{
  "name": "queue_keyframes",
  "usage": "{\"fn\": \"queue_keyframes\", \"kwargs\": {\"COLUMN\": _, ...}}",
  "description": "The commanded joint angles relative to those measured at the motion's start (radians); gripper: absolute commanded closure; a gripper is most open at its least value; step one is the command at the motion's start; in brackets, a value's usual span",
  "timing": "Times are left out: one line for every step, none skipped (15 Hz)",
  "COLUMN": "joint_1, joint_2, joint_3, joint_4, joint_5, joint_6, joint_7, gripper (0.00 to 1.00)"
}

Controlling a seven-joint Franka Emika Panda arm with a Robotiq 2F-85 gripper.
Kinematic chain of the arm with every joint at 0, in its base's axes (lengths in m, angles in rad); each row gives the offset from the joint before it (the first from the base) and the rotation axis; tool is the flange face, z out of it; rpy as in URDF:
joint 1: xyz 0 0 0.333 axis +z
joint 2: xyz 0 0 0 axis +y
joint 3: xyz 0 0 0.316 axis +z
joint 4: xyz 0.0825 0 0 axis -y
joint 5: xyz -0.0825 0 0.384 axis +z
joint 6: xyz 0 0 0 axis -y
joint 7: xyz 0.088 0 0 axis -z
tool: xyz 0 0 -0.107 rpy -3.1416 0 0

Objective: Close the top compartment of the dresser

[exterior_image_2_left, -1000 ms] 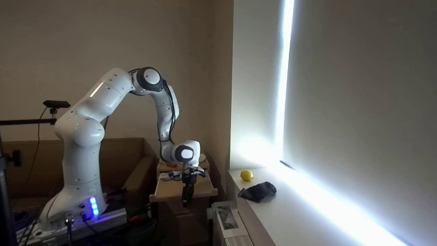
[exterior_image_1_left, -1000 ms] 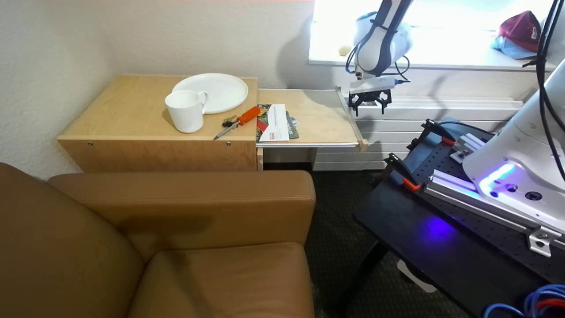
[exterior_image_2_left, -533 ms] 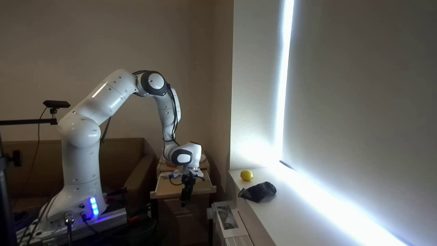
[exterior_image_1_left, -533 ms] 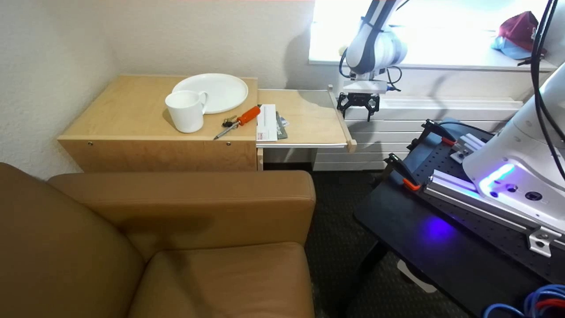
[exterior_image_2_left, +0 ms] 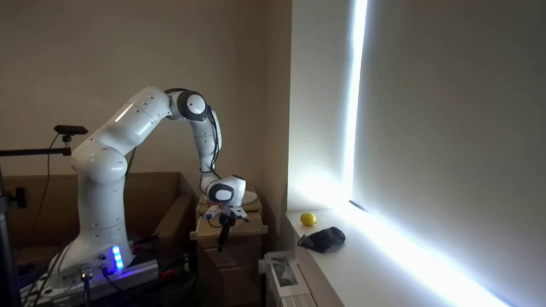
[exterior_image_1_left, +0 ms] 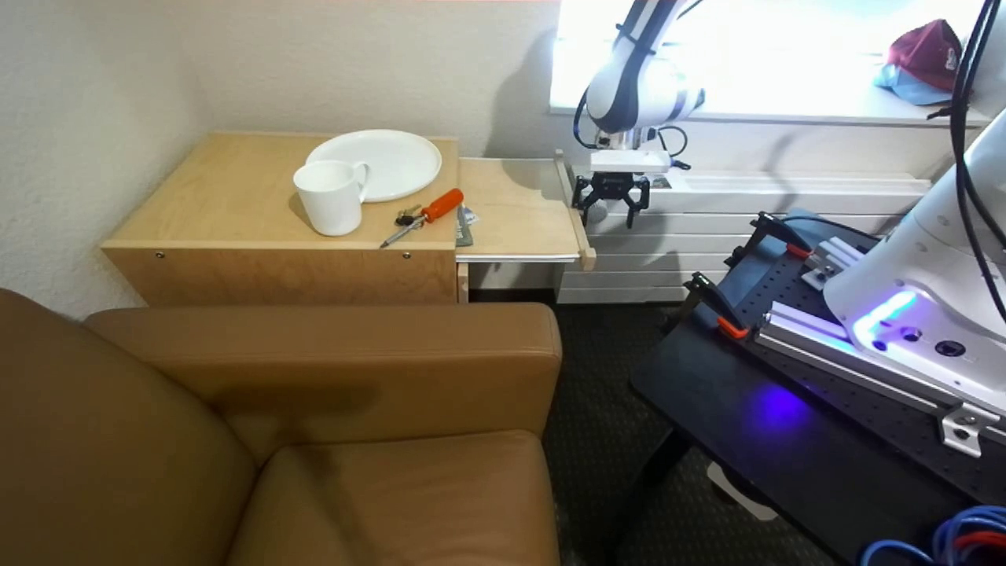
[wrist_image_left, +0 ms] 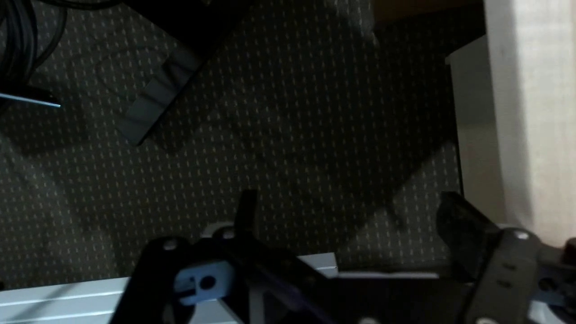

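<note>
Evidently your gripper (exterior_image_1_left: 607,220) hung wide, holding nothing. Just left of it in an exterior view, contact unclear, the front panel (exterior_image_1_left: 578,228) of the protruding top compartment (exterior_image_1_left: 523,208) ran near to far; you probably needed a leftward push into the dresser (exterior_image_1_left: 236,189).

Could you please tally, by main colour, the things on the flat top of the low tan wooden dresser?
White: 2 (wide white plate, white cylindrical mug)
Orange: 1 (orange-handled screwdriver with a metal shaft)
Dark: 1 (small dark cluster, perhaps keys, counted as one)
Total on top of the tan wooden dresser: 4
</note>
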Motion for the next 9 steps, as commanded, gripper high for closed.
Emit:
{"fn": "queue_keyframes", "kwargs": {"joint_1": 0.112, "joint_2": -0.007, "joint_3": -0.017, "joint_4": -0.018, "joint_5": 0.017, "joint_6": 0.048, "joint_7": 0.000, "gripper": 0.00}}
{"fn": "queue_keyframes", "kwargs": {"joint_1": 0.138, "joint_2": -0.020, "joint_3": -0.009, "joint_4": -0.026, "joint_5": 0.020, "joint_6": 0.056, "joint_7": 0.004, "gripper": 0.00}}
{"fn": "queue_keyframes", "kwargs": {"joint_1": 0.164, "joint_2": -0.028, "joint_3": -0.005, "joint_4": -0.030, "joint_5": 0.022, "joint_6": 0.070, "joint_7": 0.010, "gripper": 0.00}}
{"fn": "queue_keyframes", "kwargs": {"joint_1": 0.188, "joint_2": -0.042, "joint_3": 0.001, "joint_4": -0.033, "joint_5": 0.026, "joint_6": 0.083, "joint_7": 0.017, "gripper": 0.00}}
{"fn": "queue_keyframes", "kwargs": {"joint_1": 0.205, "joint_2": -0.051, "joint_3": 0.008, "joint_4": -0.035, "joint_5": 0.031, "joint_6": 0.096, "joint_7": 0.021, "gripper": 0.00}}
{"fn": "queue_keyframes", "kwargs": {"joint_1": 0.228, "joint_2": -0.062, "joint_3": 0.009, "joint_4": -0.038, "joint_5": 0.035, "joint_6": 0.114, "joint_7": 0.029, "gripper": 0.00}}
{"fn": "queue_keyframes", "kwargs": {"joint_1": 0.247, "joint_2": -0.069, "joint_3": 0.010, "joint_4": -0.039, "joint_5": 0.038, "joint_6": 0.134, "joint_7": 0.035, "gripper": 0.00}}
{"fn": "queue_keyframes", "kwargs": {"joint_1": 0.267, "joint_2": -0.079, "joint_3": 0.009, "joint_4": -0.041, "joint_5": 0.039, "joint_6": 0.157, "joint_7": 0.045, "gripper": 0.00}}
{"fn": "queue_keyframes", "kwargs": {"joint_1": 0.286, "joint_2": -0.086, "joint_3": 0.005, "joint_4": -0.044, "joint_5": 0.038, "joint_6": 0.185, "joint_7": 0.055, "gripper": 0.00}}
